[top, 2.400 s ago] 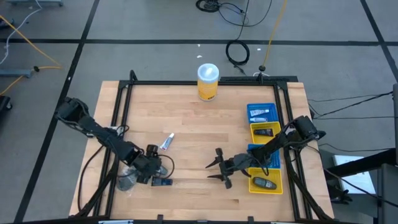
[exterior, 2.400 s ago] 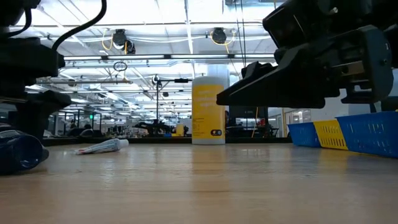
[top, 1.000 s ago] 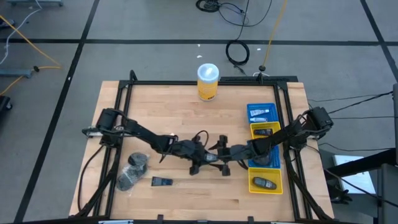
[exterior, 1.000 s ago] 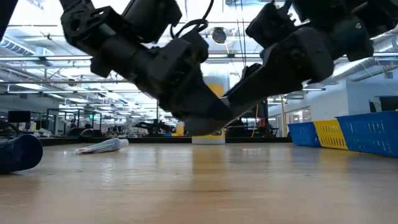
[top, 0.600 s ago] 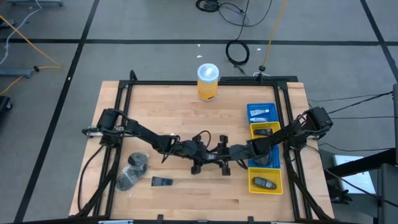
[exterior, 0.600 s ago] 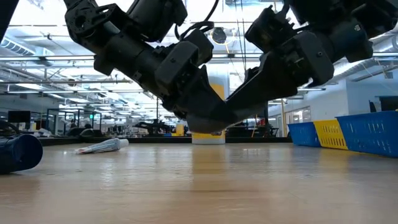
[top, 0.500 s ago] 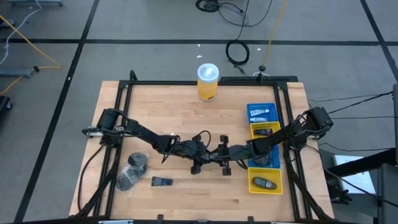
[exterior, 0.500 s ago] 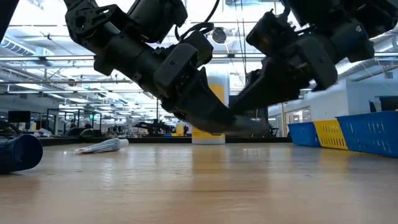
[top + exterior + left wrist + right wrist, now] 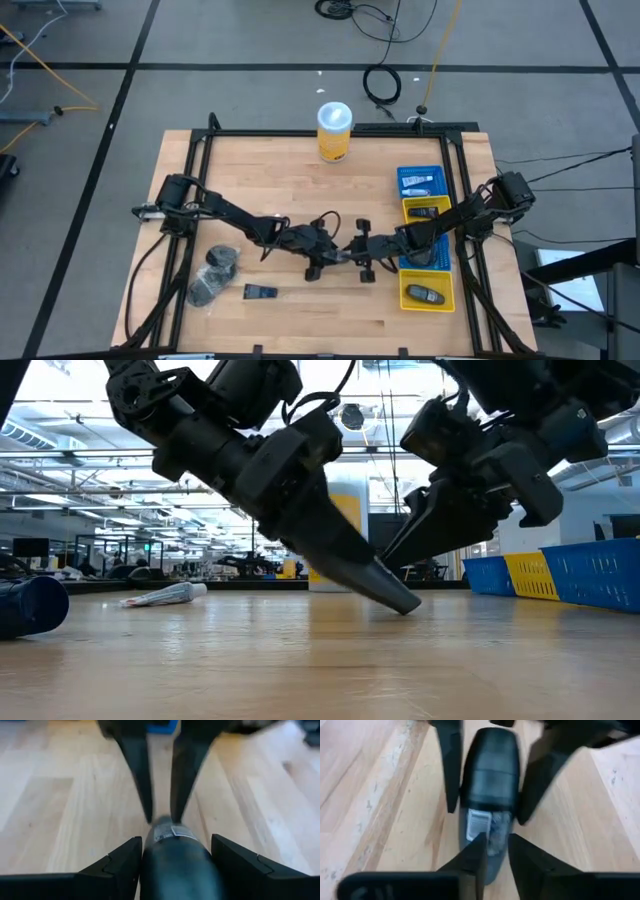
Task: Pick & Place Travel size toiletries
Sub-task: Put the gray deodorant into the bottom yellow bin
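Observation:
In the middle of the table my two grippers meet over a dark oblong toiletry (image 9: 490,770) with a white label. My left gripper (image 9: 322,255) is shut on its thick end, and my right gripper (image 9: 356,251) is around its narrow end, not yet shut on it. In the low view the dark oblong toiletry (image 9: 385,588) slants down toward the table. A clear plastic bag with dark things in it and a small dark piece (image 9: 260,292) lie near the front left. A white tube (image 9: 165,595) lies farther back on the left. My left gripper pinches the toiletry's thick body (image 9: 175,862) between its two fingers (image 9: 117,870), which lie along the toiletry and come slanting down from the table's left. The toiletry sticks out past the fingertips, tilted with its free end lowest. My right gripper, not yet shut, has the toiletry's narrow end, beside the white label (image 9: 481,827), between its two fingers (image 9: 470,860). It comes slanting down from the table's right, opposite my left gripper. Whether the end's tip (image 9: 400,603) rests on the table I cannot tell.
A blue and yellow compartment tray (image 9: 440,200) with several items in it stands at the table's right edge. A tall yellow canister (image 9: 334,130) with a white lid stands at the far middle. A black frame rail (image 9: 300,132) runs around the tabletop.
My right gripper is at the toiletry's narrow end, not yet shut on it, and has tipped downward. The toiletry, which was almost level between the grippers, now slants with its end toward the table. My left gripper has kept its hold.

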You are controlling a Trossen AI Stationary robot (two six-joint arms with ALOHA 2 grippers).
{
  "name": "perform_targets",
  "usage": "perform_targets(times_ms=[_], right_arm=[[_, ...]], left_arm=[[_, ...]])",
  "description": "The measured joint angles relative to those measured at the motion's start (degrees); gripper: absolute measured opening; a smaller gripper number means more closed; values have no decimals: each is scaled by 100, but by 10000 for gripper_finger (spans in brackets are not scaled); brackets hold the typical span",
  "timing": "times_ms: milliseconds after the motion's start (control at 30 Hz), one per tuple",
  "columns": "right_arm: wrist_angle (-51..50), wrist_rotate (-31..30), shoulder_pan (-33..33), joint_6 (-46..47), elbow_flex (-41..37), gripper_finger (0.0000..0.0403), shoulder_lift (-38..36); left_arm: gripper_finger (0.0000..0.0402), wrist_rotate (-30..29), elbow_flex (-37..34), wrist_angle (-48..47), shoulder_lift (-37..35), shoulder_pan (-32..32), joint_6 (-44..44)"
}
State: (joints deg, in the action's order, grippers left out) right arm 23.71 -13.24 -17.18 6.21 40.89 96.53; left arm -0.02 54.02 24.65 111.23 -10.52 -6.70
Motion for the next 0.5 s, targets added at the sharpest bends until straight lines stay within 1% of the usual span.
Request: perform_targets(times_ms=[100, 200, 333, 400, 500], right_arm=[[5, -1, 3, 93, -1, 128, 0], [53, -6, 3, 53, -1, 195, 4], [447, -15, 8, 32, -1, 275, 122], [728, -7, 14, 25, -1, 303, 332], [1263, -13, 65, -14, -1, 322, 761]], left_arm=[[228, -6, 0, -219, -1, -4, 87], [228, -119, 0, -362, -3, -2, 59], [227, -285, 0, -449, -4, -2, 59], [228, -304, 0, -458, -5, -2, 59], [228, -303, 0, -464, -5, -2, 16]])
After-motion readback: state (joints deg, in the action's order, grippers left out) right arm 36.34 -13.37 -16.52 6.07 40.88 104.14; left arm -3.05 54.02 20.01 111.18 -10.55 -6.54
